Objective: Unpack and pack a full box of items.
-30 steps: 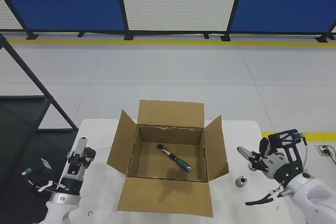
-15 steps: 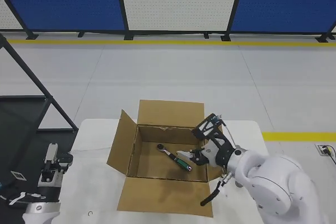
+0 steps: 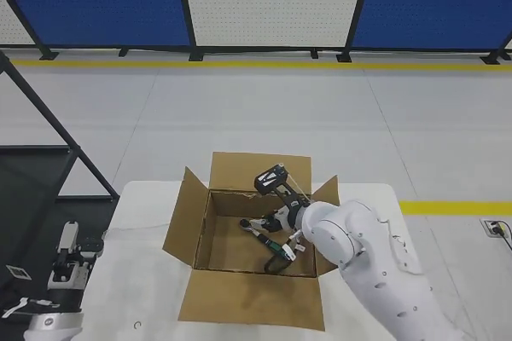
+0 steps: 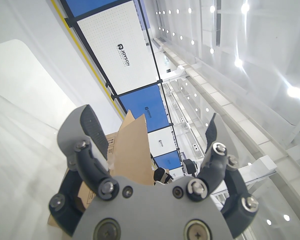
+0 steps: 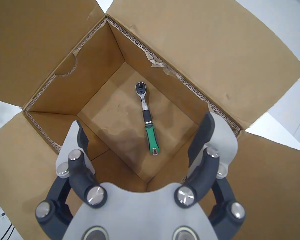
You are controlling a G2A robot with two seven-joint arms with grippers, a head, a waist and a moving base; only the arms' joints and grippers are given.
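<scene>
An open cardboard box (image 3: 254, 298) stands in the middle of the white table (image 3: 145, 294) with all its flaps folded out. On its floor lies a ratchet wrench (image 3: 281, 250) (image 5: 148, 116) with a green and black handle. My right gripper (image 3: 270, 227) (image 5: 143, 120) hangs open over the box's opening, above the wrench and clear of it, with nothing between its fingers. My left gripper (image 3: 68, 234) (image 4: 150, 114) stands open and empty at the table's left edge, tilted upward, with a box flap (image 4: 132, 148) beyond it.
A black frame (image 3: 34, 170) stands left of the table. A small tag and cable ends hang from the left arm, and a small ring (image 3: 137, 325) rests on the table's front left. The box walls are tall around the wrench.
The right arm swung from the table's right side to above the box opening. The left arm drew back toward the left edge of the table.
</scene>
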